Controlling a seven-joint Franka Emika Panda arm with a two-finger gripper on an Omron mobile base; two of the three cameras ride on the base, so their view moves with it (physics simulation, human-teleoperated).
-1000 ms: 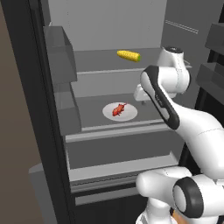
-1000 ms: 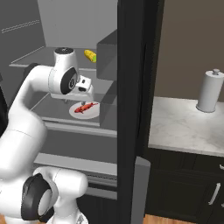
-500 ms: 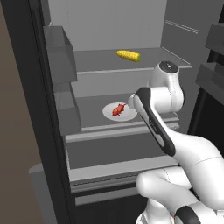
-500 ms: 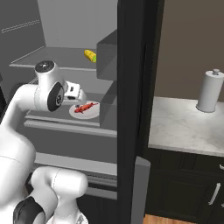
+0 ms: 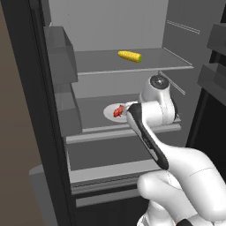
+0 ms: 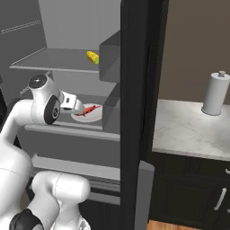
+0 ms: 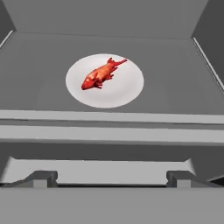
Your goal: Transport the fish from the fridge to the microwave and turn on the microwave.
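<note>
A corn cob lies on the fridge shelf above, while the right base view alone takes in a paper towel roll on the counter. The arm reaches in at the middle shelf, gripper spread wide and empty, short of the red-orange fish lying on a white plate.

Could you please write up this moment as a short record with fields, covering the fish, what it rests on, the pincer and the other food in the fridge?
fish: red-orange fish, lying on its side, not gripped
support: white plate on the middle shelf of the fridge
pincer: pincer open, at the shelf's front edge, short of the plate
other food: yellow corn cob on the shelf above
fridge door: open
task stage: fish not yet picked up
</note>
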